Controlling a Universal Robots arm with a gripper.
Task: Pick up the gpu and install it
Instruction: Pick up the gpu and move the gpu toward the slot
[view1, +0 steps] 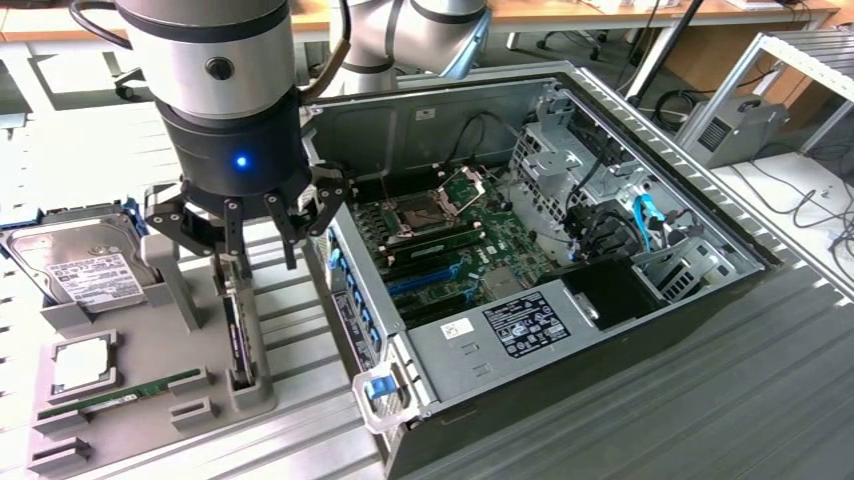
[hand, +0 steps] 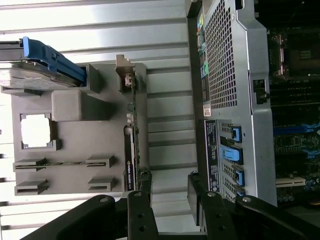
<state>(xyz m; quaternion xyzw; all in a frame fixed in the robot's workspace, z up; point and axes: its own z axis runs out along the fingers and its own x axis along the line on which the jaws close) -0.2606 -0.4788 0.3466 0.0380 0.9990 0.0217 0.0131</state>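
Note:
The gpu (view1: 238, 335) stands on its edge in a slot of the grey fixture (view1: 147, 350) at the exterior view's left. From above it reads as a thin dark card (hand: 132, 135) with its silver bracket at one end. My gripper (view1: 266, 262) hangs open above and to the case side of the card, toward its near end, touching nothing. In the wrist view its black fingers (hand: 142, 207) stand apart, and the gap between them (hand: 170, 202) lies slightly toward the computer case side of the card. Nothing is held.
The open computer case (view1: 694, 225) lies at the exterior view's right, its motherboard (view1: 454, 250) exposed and its perforated wall (hand: 235, 75) close to the fixture. On the fixture also sit a hard drive (view1: 80, 265), a CPU (view1: 83, 365) and a RAM stick (view1: 120, 395).

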